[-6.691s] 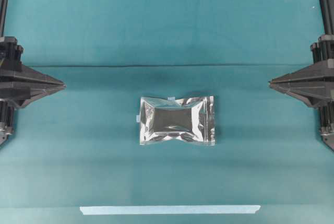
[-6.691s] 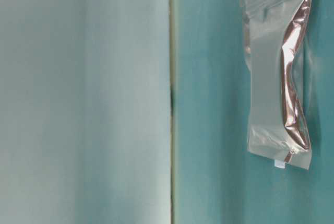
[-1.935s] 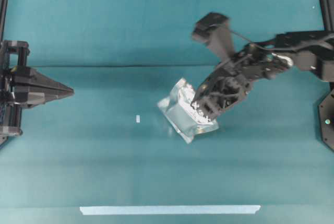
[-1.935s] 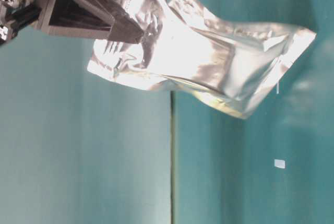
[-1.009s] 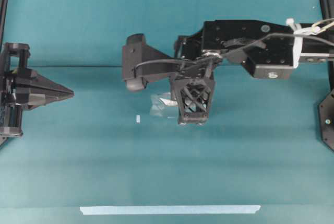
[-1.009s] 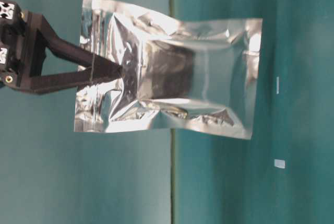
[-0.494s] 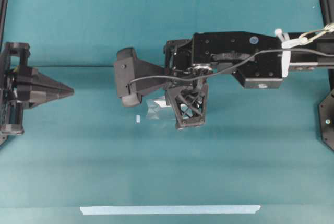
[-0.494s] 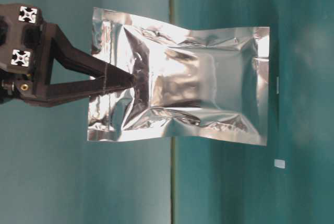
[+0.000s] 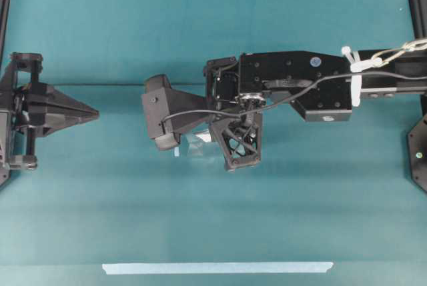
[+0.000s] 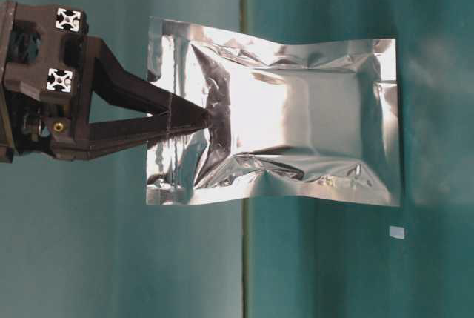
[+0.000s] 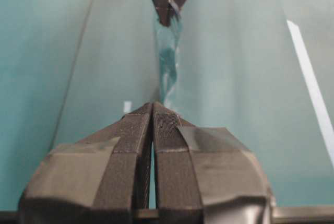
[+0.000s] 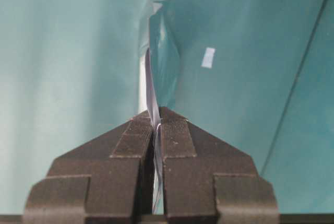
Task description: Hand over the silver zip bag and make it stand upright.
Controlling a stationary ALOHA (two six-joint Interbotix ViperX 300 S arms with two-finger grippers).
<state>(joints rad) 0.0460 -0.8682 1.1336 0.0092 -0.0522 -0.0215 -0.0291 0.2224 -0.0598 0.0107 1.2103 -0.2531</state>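
Picked up but not yet handed over: silver zip bag [image 10: 281, 121] hanging clear of the teal surface [image 9: 267, 219], pinched at one end by the closed right gripper [image 10: 204, 118] out over the middle. Farther off, left gripper [image 9: 93, 111] shut on nothing, well apart; transfer and standing upright both left. Bag apparently flat and sealed, contents impossible to tell.

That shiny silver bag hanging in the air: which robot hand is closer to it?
The right hand. It is shut on the silver bag, pinching one end so the bag hangs from it. The left hand is shut and empty, off to the side, clear of the bag.
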